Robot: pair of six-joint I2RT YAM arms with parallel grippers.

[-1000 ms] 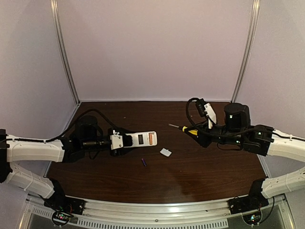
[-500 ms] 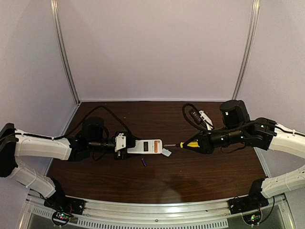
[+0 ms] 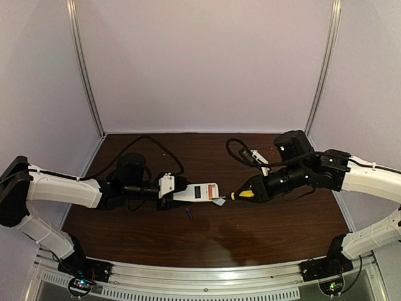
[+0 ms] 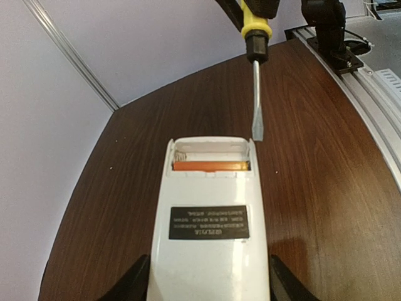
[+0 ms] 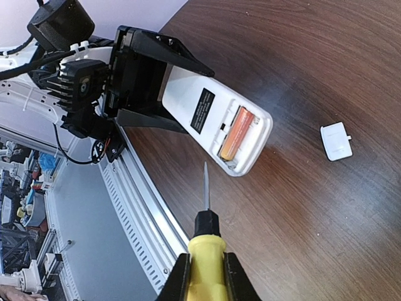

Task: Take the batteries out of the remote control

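Observation:
My left gripper point(image 3: 166, 187) point(image 4: 207, 286) is shut on the near end of the white remote control point(image 3: 195, 192) point(image 4: 207, 251) point(image 5: 213, 119), back face up. Its compartment at the far end is open, and one orange battery point(image 4: 211, 166) point(image 5: 235, 133) lies across it. A blue-purple battery point(image 3: 189, 213) lies loose on the table just in front of the remote. My right gripper point(image 3: 254, 190) point(image 5: 207, 271) is shut on the yellow-handled screwdriver point(image 3: 242, 194) point(image 4: 254, 94) point(image 5: 207, 244). The blade tip hovers right beside the compartment's corner, apart from it.
The small white lid piece point(image 3: 219, 200) point(image 5: 336, 141) lies on the dark wooden table point(image 3: 263, 232) by the remote's far end. A metal rail point(image 3: 207, 276) runs along the near edge. Pale walls close in the back and sides.
The left arm has carried the remote to the right and the right arm has swung the screwdriver left and lower. The blade tip now sits by the open compartment. Both grips are unchanged.

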